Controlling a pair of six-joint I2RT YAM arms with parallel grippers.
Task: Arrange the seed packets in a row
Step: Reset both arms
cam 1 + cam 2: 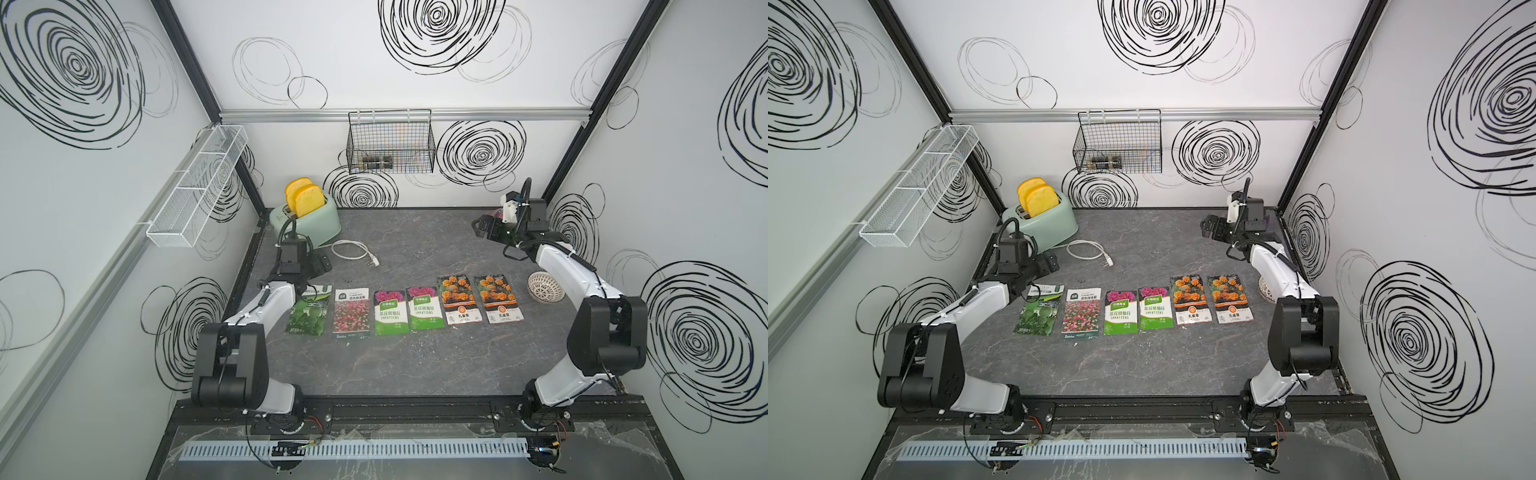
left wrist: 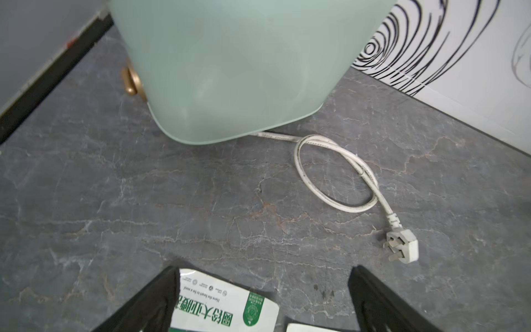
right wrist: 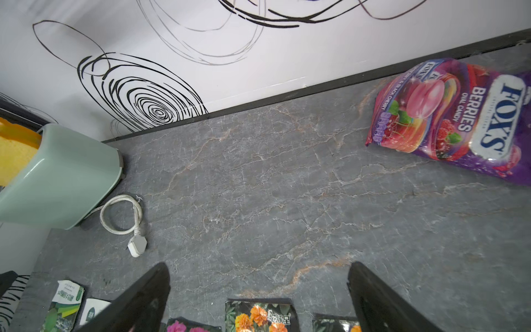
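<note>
Six seed packets lie side by side in a row across the middle of the dark table in both top views. From the left they are a dark green leafy packet [image 1: 309,311], a pink flower-field packet [image 1: 351,309], two green-white IMPATIENS packets [image 1: 390,312] [image 1: 424,308] and two orange marigold packets [image 1: 457,300] [image 1: 498,299]. My left gripper [image 1: 322,266] hovers open just behind the leafy packet [image 2: 224,304], holding nothing. Farther back on the right, my right gripper [image 1: 482,228] is open and empty; a marigold packet [image 3: 258,316] shows below it in its wrist view.
A mint toaster [image 1: 305,216] with yellow toast stands at the back left, its white cord and plug [image 1: 353,253] lying beside it. A purple FOX'S candy bag [image 3: 459,117] lies at the back right. A pale woven basket [image 1: 545,286] sits beside the right arm. Wire baskets [image 1: 390,141] hang on the walls.
</note>
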